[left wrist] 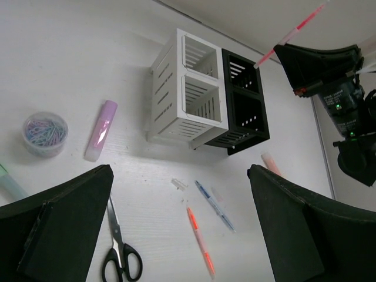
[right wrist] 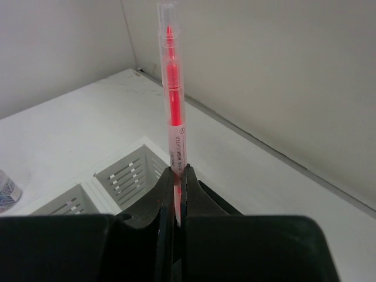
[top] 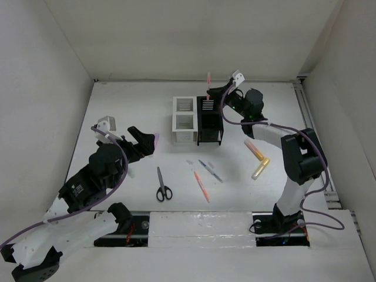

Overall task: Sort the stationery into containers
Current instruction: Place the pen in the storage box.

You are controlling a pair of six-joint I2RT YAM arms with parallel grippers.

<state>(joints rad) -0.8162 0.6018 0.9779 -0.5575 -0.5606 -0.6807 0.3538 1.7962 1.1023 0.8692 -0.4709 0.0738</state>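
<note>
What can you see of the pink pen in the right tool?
The pink pen is slim: clear plastic-looking barrel, bright pink-red core, clear cap at the free end, small print near the grip. The right tool is shut on its lower part, one finger on each side. It is held cap-up and tilted over the far compartment of the black organizer. Whether its lower tip touches the rim cannot be told.

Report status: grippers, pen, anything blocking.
Right gripper shut on pink highlighter pen, upright over the far compartment of the black organizer. Left gripper open, empty. Nothing seen blocking that compartment.
</note>
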